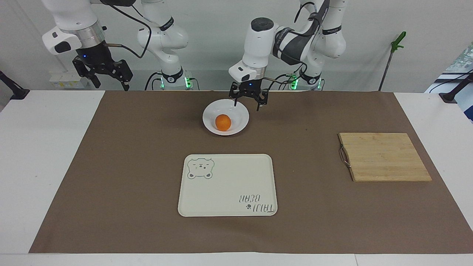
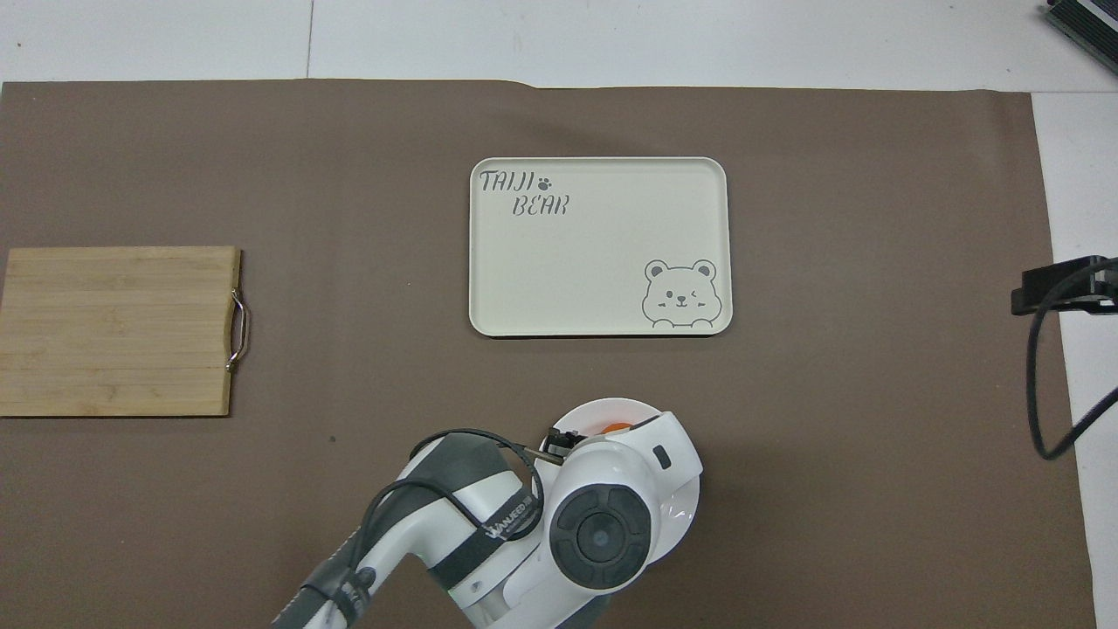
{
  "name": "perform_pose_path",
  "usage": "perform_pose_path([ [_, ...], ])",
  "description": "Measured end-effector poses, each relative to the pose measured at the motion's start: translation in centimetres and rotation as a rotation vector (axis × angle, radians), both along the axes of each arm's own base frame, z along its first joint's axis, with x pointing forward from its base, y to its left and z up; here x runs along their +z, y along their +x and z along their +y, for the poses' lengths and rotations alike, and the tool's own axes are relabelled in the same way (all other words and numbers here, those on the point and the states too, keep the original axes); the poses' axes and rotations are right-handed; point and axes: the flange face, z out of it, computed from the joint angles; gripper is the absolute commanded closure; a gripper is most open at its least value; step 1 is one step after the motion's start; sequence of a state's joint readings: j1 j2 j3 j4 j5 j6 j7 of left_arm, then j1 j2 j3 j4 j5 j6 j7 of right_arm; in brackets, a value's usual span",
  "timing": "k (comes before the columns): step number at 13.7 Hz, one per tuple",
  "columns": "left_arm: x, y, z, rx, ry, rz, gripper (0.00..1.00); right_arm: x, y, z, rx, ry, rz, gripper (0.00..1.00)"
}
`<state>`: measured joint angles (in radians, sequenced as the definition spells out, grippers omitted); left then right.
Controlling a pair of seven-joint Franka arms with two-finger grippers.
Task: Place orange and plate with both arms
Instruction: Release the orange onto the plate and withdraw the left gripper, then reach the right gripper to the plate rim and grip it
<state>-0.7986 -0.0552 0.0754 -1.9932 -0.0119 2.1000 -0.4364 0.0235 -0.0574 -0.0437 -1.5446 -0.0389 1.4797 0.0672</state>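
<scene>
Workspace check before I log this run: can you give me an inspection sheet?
Surface: brown mat on a white table.
Job's things: orange in the plate.
Clutter: bear tray; cutting board toward the left arm's end.
Grippers: left gripper open, raised over the plate's edge; right gripper waits, raised at the right arm's end.
Cables: black cable on the right arm.
Surroundings: green clamp on the wall.
</scene>
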Motion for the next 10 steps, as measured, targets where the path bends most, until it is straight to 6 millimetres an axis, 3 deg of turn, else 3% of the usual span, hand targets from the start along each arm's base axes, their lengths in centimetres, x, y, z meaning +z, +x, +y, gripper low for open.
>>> perform_pose_path([
  [3, 5.1, 5.3, 10.4, -0.032, 0.02, -0.031, 0.0, -1.0, -0.2, 0.8, 0.013, 0.058, 0.029, 0.0],
  [6, 9.0, 9.9, 21.0, -0.086, 0.056, -0.068, 0.0, -4.4, -0.4, 0.9, 0.017, 0.138, 0.08, 0.0],
  [10, 13.9, 11.7, 34.1, -0.069, 0.097, -0.076, 0.0, -10.5, -0.5, 1.1, 0.046, 0.273, 0.132, 0.0],
])
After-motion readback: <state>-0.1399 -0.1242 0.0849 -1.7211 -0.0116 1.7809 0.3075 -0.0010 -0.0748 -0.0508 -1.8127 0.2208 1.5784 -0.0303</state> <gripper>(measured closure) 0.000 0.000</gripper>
